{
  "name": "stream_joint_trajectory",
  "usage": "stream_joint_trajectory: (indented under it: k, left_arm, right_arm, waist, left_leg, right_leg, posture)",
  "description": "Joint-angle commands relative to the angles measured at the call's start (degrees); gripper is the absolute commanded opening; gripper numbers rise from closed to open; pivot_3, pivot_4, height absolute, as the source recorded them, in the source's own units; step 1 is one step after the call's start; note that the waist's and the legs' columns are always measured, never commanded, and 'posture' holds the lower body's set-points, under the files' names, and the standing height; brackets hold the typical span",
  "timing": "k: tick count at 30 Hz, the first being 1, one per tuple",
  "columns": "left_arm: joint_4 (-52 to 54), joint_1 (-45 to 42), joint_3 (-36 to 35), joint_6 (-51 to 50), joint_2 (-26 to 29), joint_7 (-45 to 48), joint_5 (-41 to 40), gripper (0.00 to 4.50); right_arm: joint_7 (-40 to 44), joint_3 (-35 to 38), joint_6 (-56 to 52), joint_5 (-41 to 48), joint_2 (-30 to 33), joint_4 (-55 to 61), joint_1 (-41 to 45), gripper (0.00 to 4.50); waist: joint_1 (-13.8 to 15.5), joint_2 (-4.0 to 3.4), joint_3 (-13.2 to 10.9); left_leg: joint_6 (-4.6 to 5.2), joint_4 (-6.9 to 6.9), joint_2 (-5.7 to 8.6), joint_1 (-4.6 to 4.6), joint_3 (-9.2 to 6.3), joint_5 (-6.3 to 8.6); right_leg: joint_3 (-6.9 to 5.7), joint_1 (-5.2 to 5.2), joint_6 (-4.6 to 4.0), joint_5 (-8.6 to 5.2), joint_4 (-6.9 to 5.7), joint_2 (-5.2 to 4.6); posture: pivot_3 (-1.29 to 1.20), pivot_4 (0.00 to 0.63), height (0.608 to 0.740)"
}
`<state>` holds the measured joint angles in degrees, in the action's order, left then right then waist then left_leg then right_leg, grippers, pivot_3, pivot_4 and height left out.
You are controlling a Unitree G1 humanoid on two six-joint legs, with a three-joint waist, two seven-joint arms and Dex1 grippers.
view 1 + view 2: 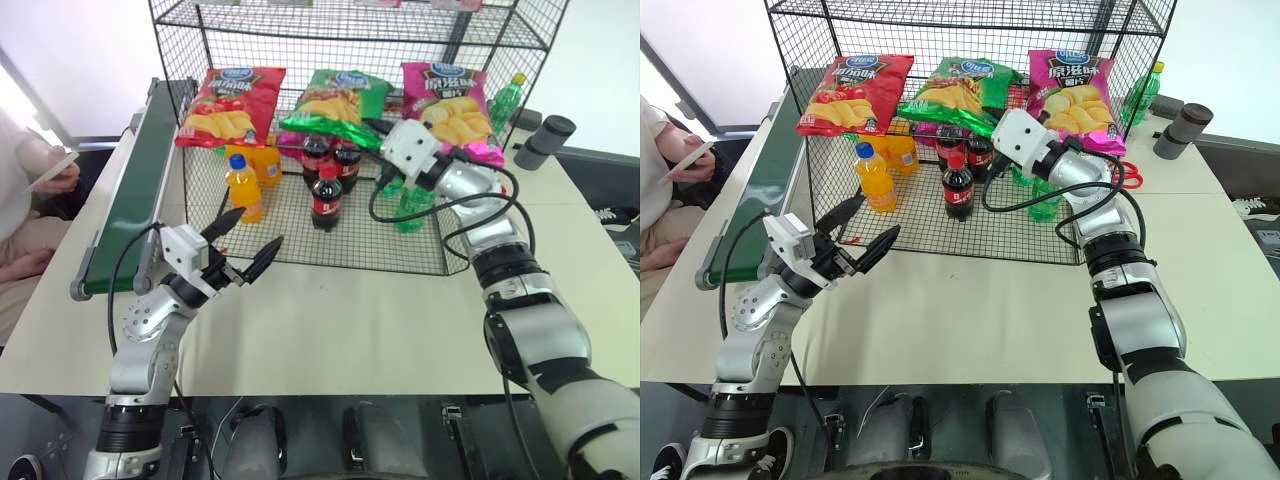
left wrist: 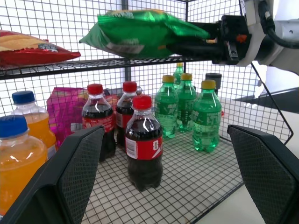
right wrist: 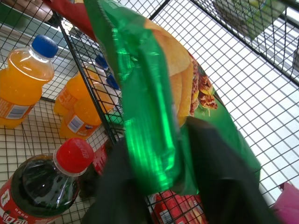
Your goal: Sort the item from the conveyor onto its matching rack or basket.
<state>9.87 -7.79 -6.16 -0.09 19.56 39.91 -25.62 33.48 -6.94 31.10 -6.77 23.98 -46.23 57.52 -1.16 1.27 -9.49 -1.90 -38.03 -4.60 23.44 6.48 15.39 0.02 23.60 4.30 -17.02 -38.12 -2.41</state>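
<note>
The left hand (image 1: 243,247) hovers spread wide and empty above the table (image 1: 330,320), at the rack's front edge. Farther in, the right hand (image 3: 187,154) pinches the green crisps bag's (image 1: 335,105) near edge; the bag lies on the rack's middle tier between the red bag (image 1: 232,105) and the pink bag (image 1: 452,105), its length running crosswise to that hand.

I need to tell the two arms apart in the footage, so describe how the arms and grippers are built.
Both arms are silver-grey metal with black joint segments and loose black cables looping alongside. Each wrist carries a white boxy housing. The left gripper ends in two black pointed fingers with mesh-textured inner faces. The right gripper has matching black fingers, with a small orange mark by its wrist.
</note>
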Motion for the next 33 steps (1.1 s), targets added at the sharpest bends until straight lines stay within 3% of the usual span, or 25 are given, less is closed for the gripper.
stream_joint_trajectory:
  k: [1, 2, 9, 14, 18, 21, 27, 33]
  left_arm:
    - [2.51, -0.09, -0.13, -0.08, 0.05, -0.26, -0.62, 4.5]
    - [2.54, -0.05, -0.11, -0.15, 0.06, -0.27, -0.62, 4.5]
    - [1.94, -0.57, 0.05, 0.0, -0.05, 0.01, -0.56, 4.5]
    - [2.0, -0.43, 0.08, 0.27, 0.05, 0.07, -0.48, 4.5]
    - [2.43, 0.57, -0.66, 0.33, 0.45, 0.16, -0.87, 4.5]
    - [2.04, 1.4, -1.92, 0.36, 1.29, 0.52, -1.26, 4.5]
    - [-0.64, 3.11, -6.69, -0.73, 7.11, 4.51, -3.2, 4.5]
    - [-0.5, 6.36, -10.9, -6.4, 13.1, 7.76, -7.19, 4.5]
  right_arm:
    - [1.83, 1.02, 1.05, 1.76, 0.83, 2.54, 1.02, 3.62]
    - [3.03, 1.57, 0.31, 3.18, 0.68, 3.27, 0.73, 4.08]
    - [11.25, 2.03, -3.01, 8.46, 1.46, 8.56, -2.2, 4.08]
    - [10.95, 2.98, -1.83, 7.29, 4.88, 10.63, -5.52, 4.08]
    - [11.49, 6.04, -5.15, 11.29, 8.07, 18.91, -9.69, 4.08]
    - [12.96, 9.62, -12.68, 18.04, 10.32, 30.34, -15.62, 4.08]
    - [13.25, 17.31, -38.43, 38.75, 15.07, 56.98, -33.37, 4.08]
    - [18.66, 18.41, -45.78, 42.95, 19.62, 69.35, -52.14, 4.08]
  waist:
    - [0.0, 0.0, 0.0]
    - [-0.01, 0.0, 0.0]
    - [0.05, -0.01, -0.01]
    - [0.34, -0.02, -0.01]
    - [0.29, -0.03, -0.02]
    - [0.24, -0.03, -0.02]
    - [0.39, -0.03, -0.02]
    - [0.25, -0.04, -0.03]
  left_leg:
    - [0.0, 0.0, 0.0, 0.0, 0.0, 0.0]
    - [0.0, 0.0, 0.0, 0.0, 0.0, 0.0]
    - [0.01, 0.0, -0.02, -0.02, -0.06, 0.0]
    - [0.01, -0.01, 0.02, -0.02, -0.08, 0.01]
    - [0.02, -0.01, 0.02, -0.02, -0.12, 0.01]
    - [0.01, 0.01, -0.01, -0.04, -0.14, 0.01]
    - [0.02, 0.03, -0.14, -0.08, -0.22, 0.01]
    - [0.08, 0.05, -0.12, -0.12, -0.3, 0.06]
  right_leg:
    - [0.0, 0.0, 0.0, 0.0, 0.0, 0.0]
    - [0.0, 0.0, 0.0, 0.0, 0.0, 0.0]
    - [-0.01, -0.03, 0.0, 0.0, 0.0, 0.0]
    - [-0.02, -0.07, 0.0, 0.0, 0.01, -0.05]
    - [-0.01, -0.05, 0.0, 0.0, 0.01, -0.04]
    - [-0.01, -0.06, 0.0, 0.0, 0.01, -0.02]
    - [-0.03, -0.13, -0.01, 0.0, 0.03, -0.07]
    - [-0.07, -0.2, -0.02, -0.01, 0.09, -0.1]
  posture:
    - [0.0, 0.15, 0.74]
    - [0.0, 0.15, 0.74]
    - [0.0, 0.15, 0.74]
    - [0.0, 0.15, 0.74]
    - [0.0, 0.15, 0.74]
    - [0.0, 0.15, 0.74]
    - [0.0, 0.15, 0.74]
    - [0.0, 0.15, 0.74]
